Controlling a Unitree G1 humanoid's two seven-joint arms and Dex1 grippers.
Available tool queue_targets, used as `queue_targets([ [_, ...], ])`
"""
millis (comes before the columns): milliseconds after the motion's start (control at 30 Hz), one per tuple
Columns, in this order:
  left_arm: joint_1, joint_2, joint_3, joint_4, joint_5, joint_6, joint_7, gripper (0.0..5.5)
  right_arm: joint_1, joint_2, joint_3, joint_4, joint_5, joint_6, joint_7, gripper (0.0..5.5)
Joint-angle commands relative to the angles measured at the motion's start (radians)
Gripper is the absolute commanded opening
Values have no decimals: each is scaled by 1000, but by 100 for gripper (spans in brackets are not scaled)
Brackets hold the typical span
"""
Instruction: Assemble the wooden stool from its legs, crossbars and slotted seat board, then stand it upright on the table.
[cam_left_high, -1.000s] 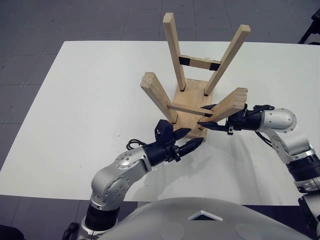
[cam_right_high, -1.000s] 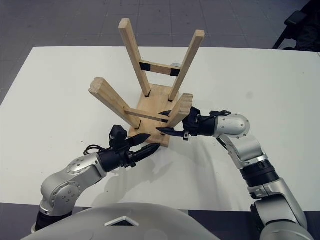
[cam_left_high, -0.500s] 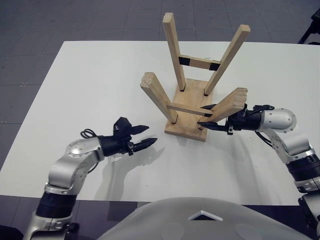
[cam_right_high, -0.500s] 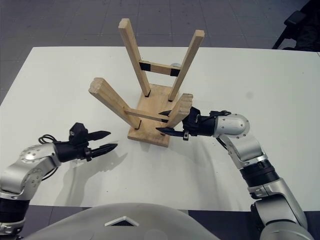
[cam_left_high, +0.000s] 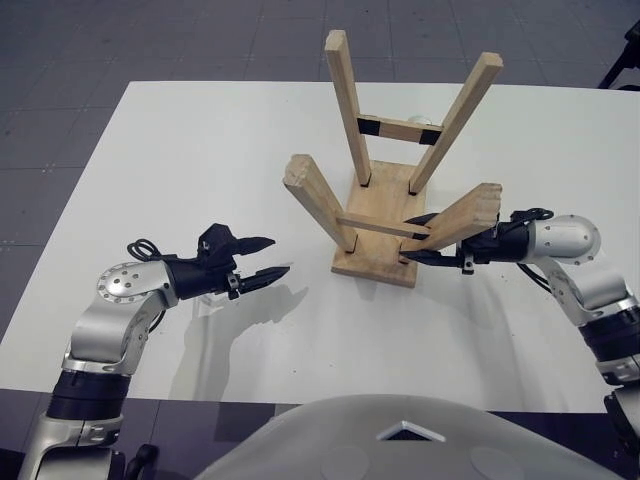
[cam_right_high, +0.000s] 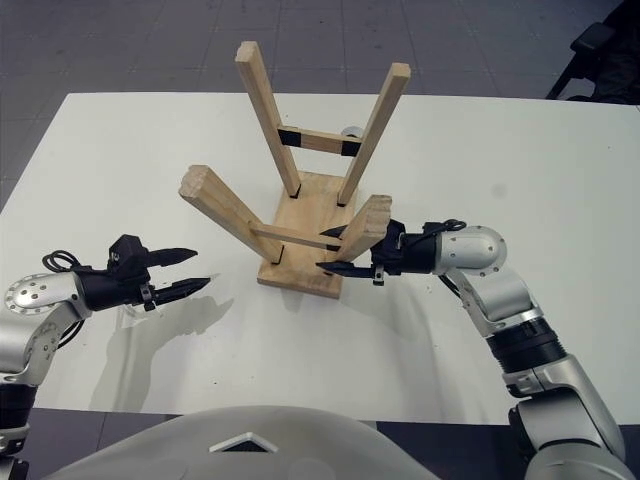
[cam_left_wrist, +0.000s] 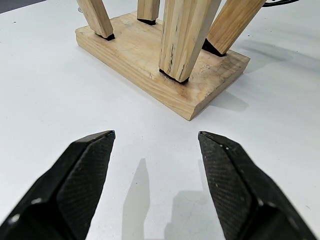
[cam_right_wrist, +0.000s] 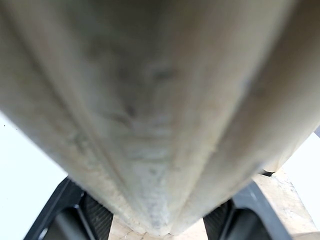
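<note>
The wooden stool stands upside down mid-table, its seat board (cam_left_high: 386, 198) flat on the white table (cam_left_high: 180, 150) and four legs pointing up. Two crossbars (cam_left_high: 400, 127) (cam_left_high: 375, 221) join the leg pairs. My right gripper (cam_left_high: 411, 240) is shut on the near right leg (cam_left_high: 462, 210) just above the board; in the right wrist view that leg (cam_right_wrist: 150, 100) sits between the dark fingers (cam_right_wrist: 95, 216). My left gripper (cam_left_high: 279, 256) hovers open and holding nothing over the table, left of the stool. Its left wrist view looks at the board (cam_left_wrist: 150, 55) between the fingertips (cam_left_wrist: 95, 150).
Bare tabletop lies all around the stool, widest on the left and along the near edge (cam_left_high: 300, 395). Grey floor (cam_left_high: 150, 40) surrounds the table. A dark chair part (cam_left_high: 627, 50) shows at the far right.
My left arm has pulled back from the seat board's near corner, out to the left. The right gripper has stayed on the leg and the stool has shifted slightly.
</note>
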Motion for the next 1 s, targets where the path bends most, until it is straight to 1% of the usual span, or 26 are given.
queue_targets([
  [33,-18,8,3,3,25,-20,-17,312,203,-152,187,58,-189,124,189,202],
  [167,-15,5,2,3,24,-19,-15,312,242,-195,202,25,-168,128,222,202],
  [500,-17,-1,-6,0,24,-11,-10,312,266,-266,179,-55,-121,145,221,202],
  [833,-20,-7,-9,5,24,-10,-6,312,241,-295,146,-17,-116,140,212,202],
  [1000,-25,-7,-12,9,26,-10,-8,312,221,-290,134,-1,-113,147,202,202],
])
